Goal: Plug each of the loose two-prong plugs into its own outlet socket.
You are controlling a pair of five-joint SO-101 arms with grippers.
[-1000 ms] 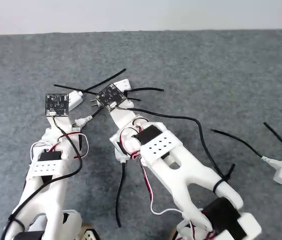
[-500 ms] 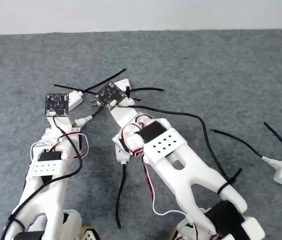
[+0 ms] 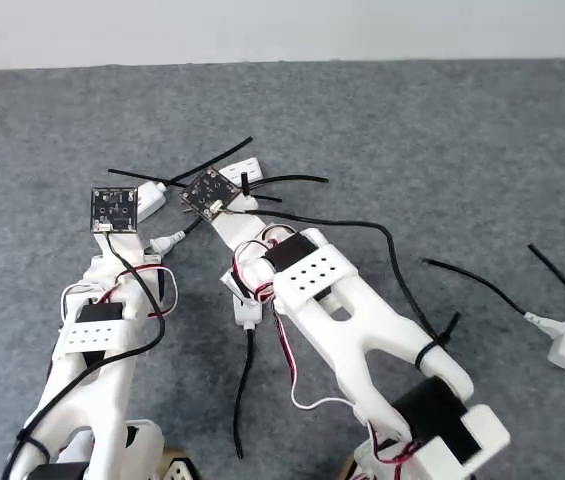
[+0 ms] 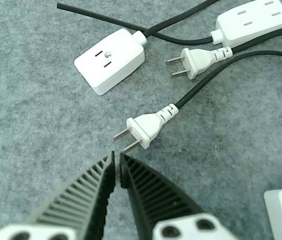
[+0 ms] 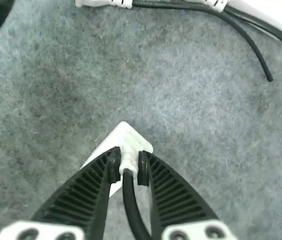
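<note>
Grips white cord end [image 5: 126, 136] in right gripper [image 5: 127, 157]; has left gripper [image 4: 117, 159] clenched empty by prongs of nearest plug [image 4: 145, 129]. Could shove plug aside unless opened first.

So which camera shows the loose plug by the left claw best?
Left wrist view: the plug lies whole, prongs and cord clear, near the left claw. High view: a small white bit. Right wrist view: cannot tell.
</note>
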